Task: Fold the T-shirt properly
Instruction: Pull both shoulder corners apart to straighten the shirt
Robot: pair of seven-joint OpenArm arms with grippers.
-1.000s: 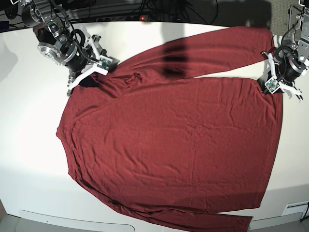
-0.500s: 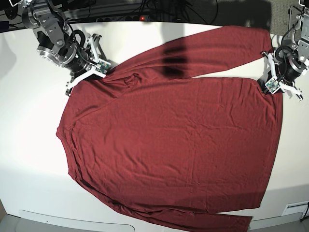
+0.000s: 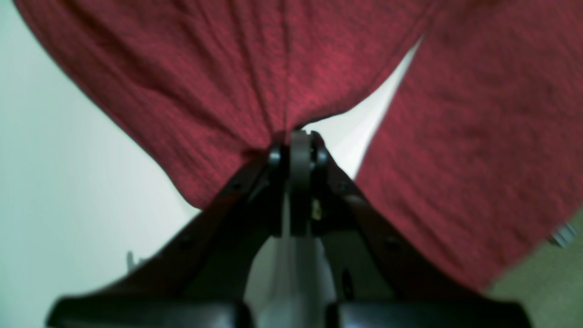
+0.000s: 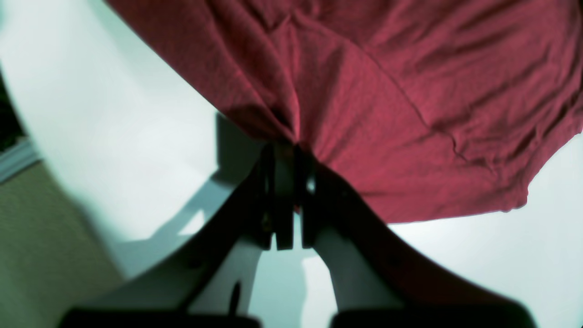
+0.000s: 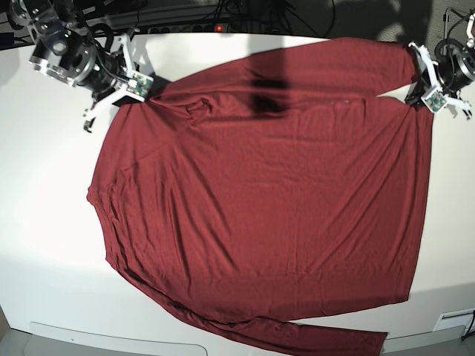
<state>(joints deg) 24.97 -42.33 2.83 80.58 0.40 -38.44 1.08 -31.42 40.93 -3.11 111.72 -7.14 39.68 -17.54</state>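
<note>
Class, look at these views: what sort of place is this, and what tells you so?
Probably a robotics lab or test bench, not a home: two arm-mounted grippers, left gripper and right gripper, pinch a maroon T-shirt spread on a bare white table, with cables along its far edge.

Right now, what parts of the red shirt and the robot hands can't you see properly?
- T-shirt: the lower sleeve's cuff is cut off by the base view's bottom edge.
- Left gripper: blurred in the left wrist view; fabric hides its tips.
- Right gripper: tips buried in bunched cloth in the right wrist view.
</note>
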